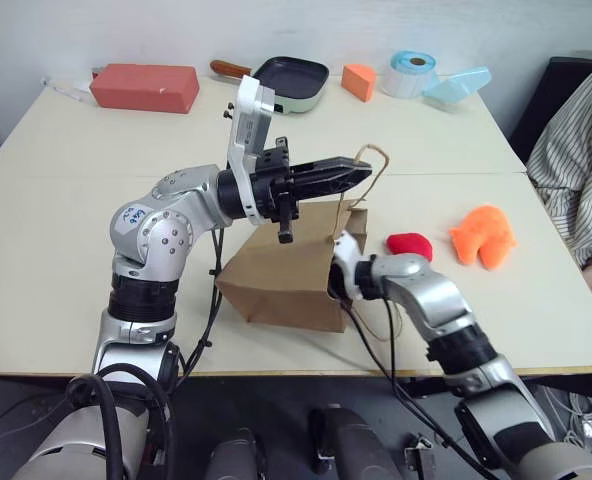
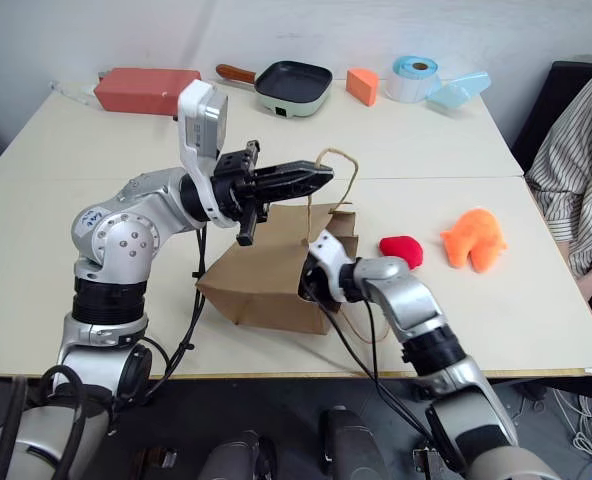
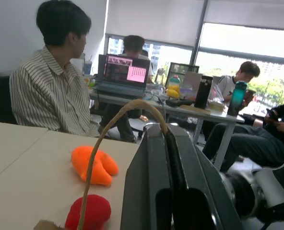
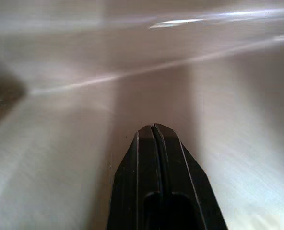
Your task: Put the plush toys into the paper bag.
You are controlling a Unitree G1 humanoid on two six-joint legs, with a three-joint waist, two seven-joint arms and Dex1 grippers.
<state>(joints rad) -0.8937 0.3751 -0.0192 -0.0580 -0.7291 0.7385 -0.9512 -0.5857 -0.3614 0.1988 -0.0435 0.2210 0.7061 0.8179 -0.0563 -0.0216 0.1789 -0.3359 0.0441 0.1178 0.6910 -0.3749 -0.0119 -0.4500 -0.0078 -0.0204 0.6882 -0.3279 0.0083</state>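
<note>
We hold up the paper bag (image 1: 294, 275) by one thin cord handle (image 1: 374, 160). Our left gripper (image 1: 361, 170) has its two black fingers pinched tight on that loop, above the bag's open end. Our right gripper (image 4: 156, 128) is pushed inside the bag's mouth, with its fingers pressed together and nothing between them. Brown paper walls are all around it.

The bag lies on its side on the table (image 1: 66, 250), with its mouth toward the toys. The red plush toy (image 1: 410, 245) sits on the table just beside the mouth. The orange plush toy (image 1: 484, 236) is a bit farther out, near a person's striped sleeve (image 1: 576, 160).

We think both toys are soft, light and squishy (they won't break if we drop them). A pinch across the fat middle should work best. The orange one has stubby legs that could be grabbed too. The bag is thin and floppy, so its mouth may fall shut.

Neither toy touches our fingers yet. Both are off to the right of our right gripper.
</note>
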